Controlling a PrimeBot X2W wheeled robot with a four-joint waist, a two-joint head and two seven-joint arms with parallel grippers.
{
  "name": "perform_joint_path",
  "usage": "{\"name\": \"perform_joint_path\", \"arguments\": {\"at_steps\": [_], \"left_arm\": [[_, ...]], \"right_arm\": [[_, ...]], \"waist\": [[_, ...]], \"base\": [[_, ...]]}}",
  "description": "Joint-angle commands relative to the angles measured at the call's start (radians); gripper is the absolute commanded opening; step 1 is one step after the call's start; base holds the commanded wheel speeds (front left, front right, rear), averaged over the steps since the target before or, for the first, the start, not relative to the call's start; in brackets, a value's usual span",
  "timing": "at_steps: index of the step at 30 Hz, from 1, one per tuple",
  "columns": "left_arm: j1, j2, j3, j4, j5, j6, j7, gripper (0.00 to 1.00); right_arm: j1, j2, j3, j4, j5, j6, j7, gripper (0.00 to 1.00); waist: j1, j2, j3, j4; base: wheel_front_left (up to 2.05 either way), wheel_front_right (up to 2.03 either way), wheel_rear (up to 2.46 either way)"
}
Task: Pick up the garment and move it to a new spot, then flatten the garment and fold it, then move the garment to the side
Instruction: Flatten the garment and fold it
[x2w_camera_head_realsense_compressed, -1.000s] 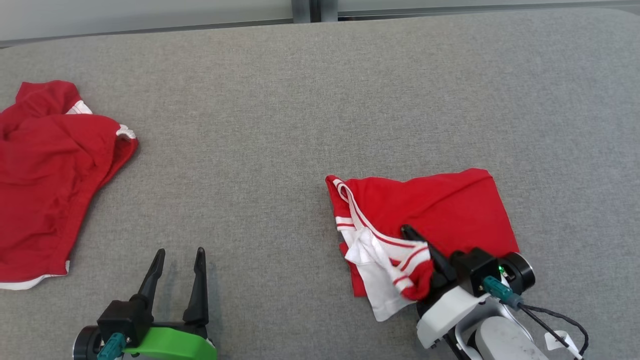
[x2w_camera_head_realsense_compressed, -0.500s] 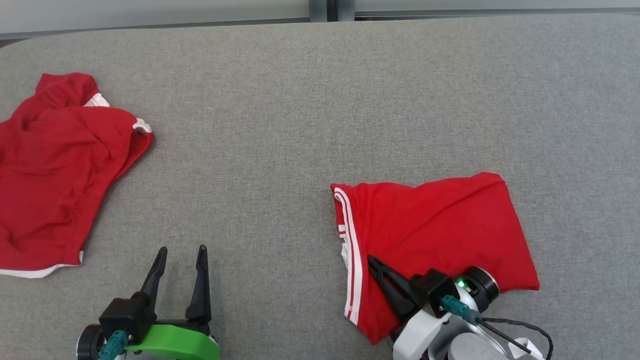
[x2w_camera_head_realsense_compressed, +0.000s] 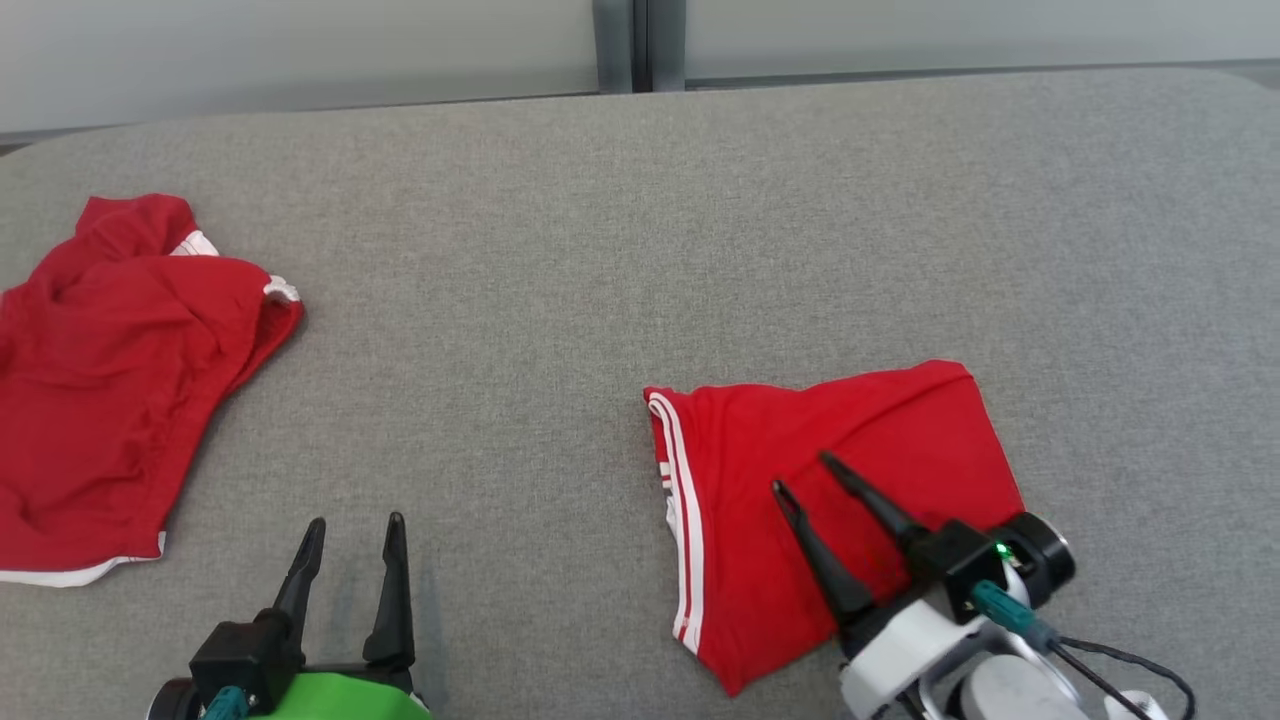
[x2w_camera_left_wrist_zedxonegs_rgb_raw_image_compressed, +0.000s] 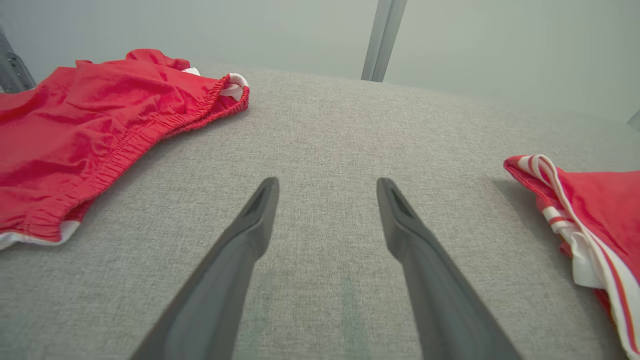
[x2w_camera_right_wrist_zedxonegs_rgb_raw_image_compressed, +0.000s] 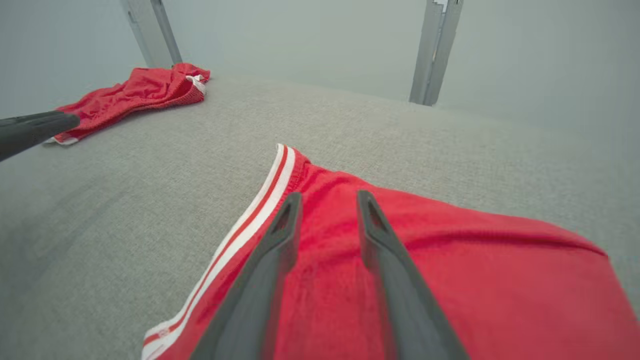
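Lying folded on the grey desk (x2w_camera_head_realsense_compressed: 500, 300) at front right, the red shorts (x2w_camera_head_realsense_compressed: 900, 430) sit under the right end effector (x2w_camera_head_realsense_compressed: 802, 472), its fingers narrowly parted, gripping nothing. Nearby, the left end effector (x2w_camera_head_realsense_compressed: 357, 520) gapes wide above the desk, with another red garment (x2w_camera_head_realsense_compressed: 110, 380) far left.

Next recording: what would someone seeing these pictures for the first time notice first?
Red on grey catches the eye: a folded red garment with white side stripes lies at the right of the grey surface, and a crumpled red garment lies at the far left. The right hand is poised over the folded red garment, fingers slightly apart with nothing between them. The left hand is open at the lower left.
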Motion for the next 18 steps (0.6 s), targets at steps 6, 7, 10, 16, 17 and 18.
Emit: {"name": "perform_joint_path", "arguments": {"at_steps": [6, 7, 10, 16, 17, 18], "left_arm": [[0.044, -0.001, 0.033, -0.005, 0.003, 0.003, -0.002, 1.00], [0.047, -0.001, 0.039, -0.007, 0.004, 0.003, -0.002, 1.00], [0.056, -0.002, 0.057, -0.005, 0.011, 0.001, -0.002, 1.00], [0.079, -0.003, 0.077, 0.007, 0.024, -0.006, -0.002, 1.00], [0.084, -0.003, 0.083, 0.008, 0.027, -0.007, -0.002, 1.00], [0.091, -0.003, 0.091, 0.009, 0.031, -0.008, -0.002, 1.00]], "right_arm": [[0.138, -0.023, -0.205, -0.153, -0.042, -0.001, -0.003, 1.00], [0.151, -0.027, -0.233, -0.170, -0.045, -0.001, -0.003, 1.00], [0.186, -0.035, -0.308, -0.201, -0.036, -0.001, -0.003, 1.00], [0.242, -0.038, -0.418, -0.209, -0.018, -0.001, -0.003, 1.00], [0.254, -0.032, -0.439, -0.206, -0.014, -0.001, -0.003, 1.00], [0.262, -0.022, -0.456, -0.206, -0.007, -0.001, -0.003, 1.00]], "waist": [[0.0000, 0.0000, -0.101, -0.035], [0.0000, 0.0000, -0.111, -0.038], [0.0000, 0.0000, -0.137, -0.044], [0.0000, 0.0000, -0.180, -0.040], [0.0000, 0.0000, -0.186, -0.038], [0.0000, 0.0000, -0.189, -0.038]], "base": [[0.00, 0.00, 0.00], [0.00, 0.00, 0.00], [0.00, 0.00, 0.00], [0.00, 0.00, 0.00], [0.00, 0.00, 0.00], [0.00, 0.00, 0.00]]}}
